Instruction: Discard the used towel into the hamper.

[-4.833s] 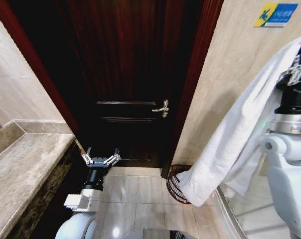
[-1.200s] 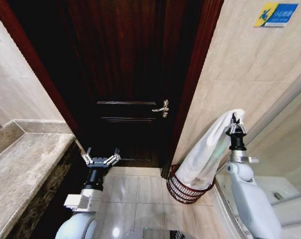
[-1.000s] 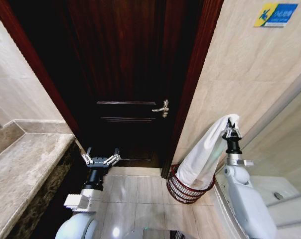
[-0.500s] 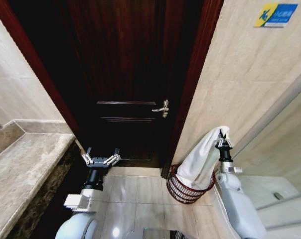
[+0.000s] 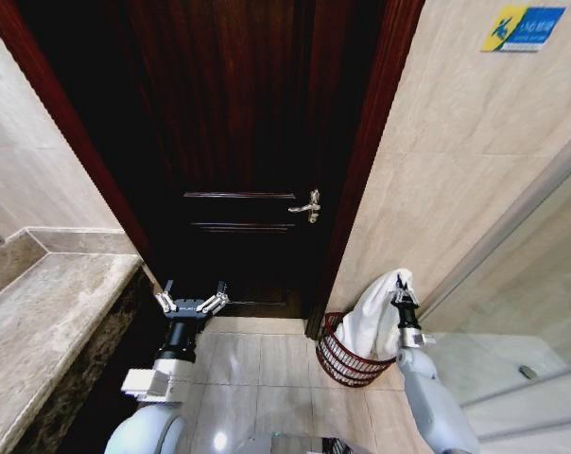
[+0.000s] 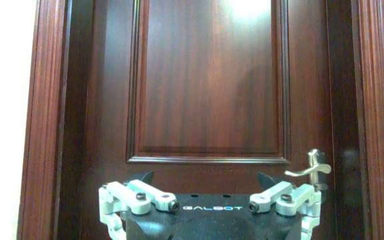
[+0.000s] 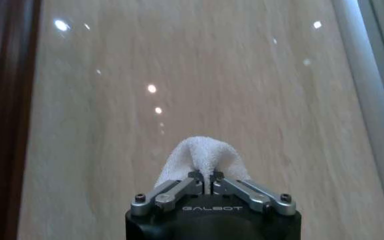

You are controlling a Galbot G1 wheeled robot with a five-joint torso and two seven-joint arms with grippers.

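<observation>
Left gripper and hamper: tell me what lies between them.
Head view: bare floor tiles and the door frame's foot lie between the open left gripper and the hamper.

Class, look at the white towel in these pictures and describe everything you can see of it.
The towel is white, soft terry cloth. Its top fold is pinched in the shut right gripper; a tuft pokes past the fingertips in the right wrist view. It hangs down with its lower part inside the hamper, standing on the floor by the tiled wall beside the door frame.

My arms are white with black wrists; my silver-fingered right gripper [image 7: 211, 186] has screws and GALBOT lettering.
</observation>
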